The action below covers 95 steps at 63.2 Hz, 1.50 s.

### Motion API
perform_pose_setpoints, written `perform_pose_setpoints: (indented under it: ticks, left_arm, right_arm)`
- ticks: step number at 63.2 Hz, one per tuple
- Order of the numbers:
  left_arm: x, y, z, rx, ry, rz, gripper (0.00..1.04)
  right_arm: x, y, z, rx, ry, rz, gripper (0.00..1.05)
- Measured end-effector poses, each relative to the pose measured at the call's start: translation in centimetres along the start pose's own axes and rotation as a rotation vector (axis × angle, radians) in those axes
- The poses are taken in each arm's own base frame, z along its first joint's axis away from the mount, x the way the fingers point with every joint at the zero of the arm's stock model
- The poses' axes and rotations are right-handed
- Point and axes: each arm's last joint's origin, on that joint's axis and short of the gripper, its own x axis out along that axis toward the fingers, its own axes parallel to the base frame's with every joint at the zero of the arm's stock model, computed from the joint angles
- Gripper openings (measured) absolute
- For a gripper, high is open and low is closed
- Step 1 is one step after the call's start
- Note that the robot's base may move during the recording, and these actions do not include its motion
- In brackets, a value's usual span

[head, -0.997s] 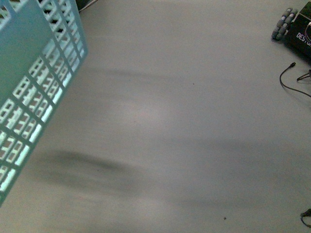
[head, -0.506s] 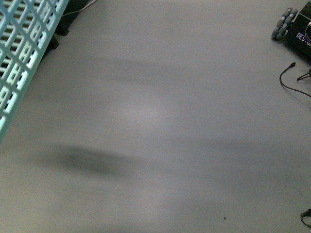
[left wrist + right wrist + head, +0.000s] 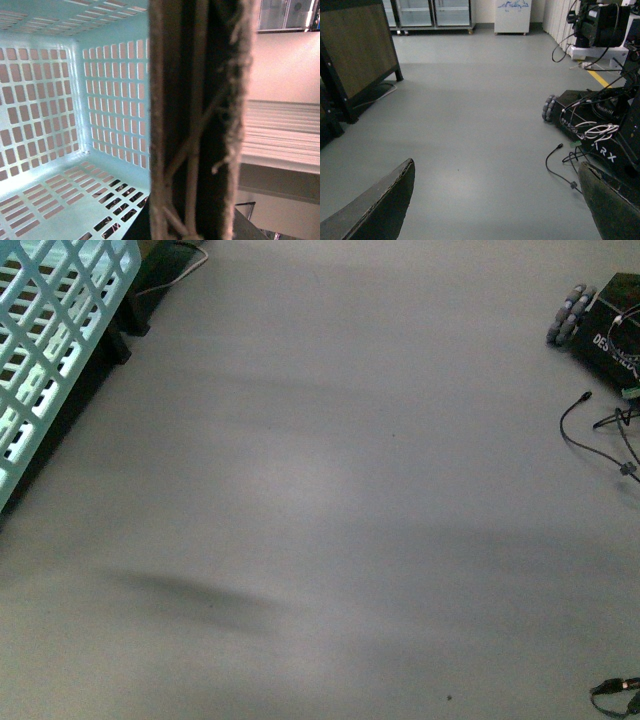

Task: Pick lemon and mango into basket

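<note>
Two fingers [image 3: 380, 210] of the right gripper [image 3: 496, 170] stand wide apart above grey floor [image 3: 330, 490]. The left gripper [image 3: 200, 125] shows only as a close dark strip, and I cannot tell its grip. Beyond it is the slotted inside of the basket [image 3: 75, 100], on the robot's left.

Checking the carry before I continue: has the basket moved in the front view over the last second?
Hardly. The basket has stayed at the upper left, away from the black wheeled base at the right edge.

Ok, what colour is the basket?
The basket is pale teal; clearest in the left wrist view.
</note>
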Motion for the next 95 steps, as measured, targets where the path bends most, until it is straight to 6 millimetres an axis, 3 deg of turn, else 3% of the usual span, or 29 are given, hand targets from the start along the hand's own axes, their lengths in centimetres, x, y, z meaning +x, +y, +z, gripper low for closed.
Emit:
perform_pose_setpoints:
  ticks: [95]
  left_arm:
    - [0.00, 0.00, 0.00, -0.001, 0.000, 0.000, 0.05]
  right_arm:
    - [0.00, 0.00, 0.00, 0.000, 0.000, 0.000, 0.96]
